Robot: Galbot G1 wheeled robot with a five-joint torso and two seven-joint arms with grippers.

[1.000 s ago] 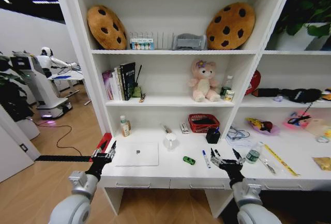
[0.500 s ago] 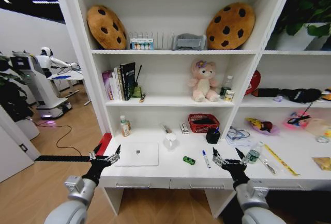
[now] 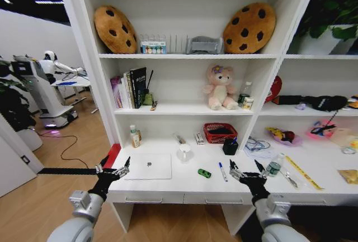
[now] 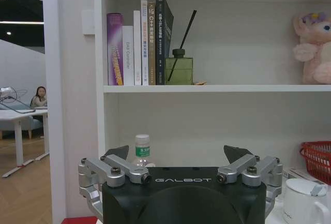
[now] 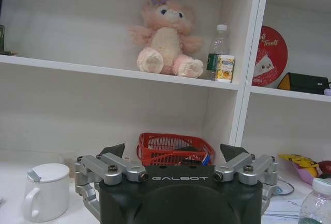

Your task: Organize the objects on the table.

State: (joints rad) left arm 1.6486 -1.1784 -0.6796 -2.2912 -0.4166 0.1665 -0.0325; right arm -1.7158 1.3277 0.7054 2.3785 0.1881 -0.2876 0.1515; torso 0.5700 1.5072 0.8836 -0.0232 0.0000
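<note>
On the white table (image 3: 173, 184) a silver laptop (image 3: 149, 166) lies closed at the left. A tiny green toy car (image 3: 204, 173) and a white and blue pen (image 3: 222, 171) lie in the middle. A yellow ruler (image 3: 304, 172) rests at the right. My left gripper (image 3: 112, 170) hovers open at the table's front left corner, just left of the laptop. My right gripper (image 3: 245, 172) stands open over the front edge, just right of the pen. The left gripper (image 4: 177, 154) and the right gripper (image 5: 173, 151) both have their jaws spread wide with nothing between them in the wrist views.
A white lidded mug (image 3: 184, 152), a red basket (image 3: 220, 132) and a black pen pot (image 3: 230, 147) stand at the table's back. A clear bottle (image 3: 273, 166) is right of my right gripper. Shelves above hold books, a pink bear (image 3: 220, 88) and cookie cushions.
Over the last second the left gripper spread its fingers wider. The right gripper barely moved. Nothing on the table moved.
</note>
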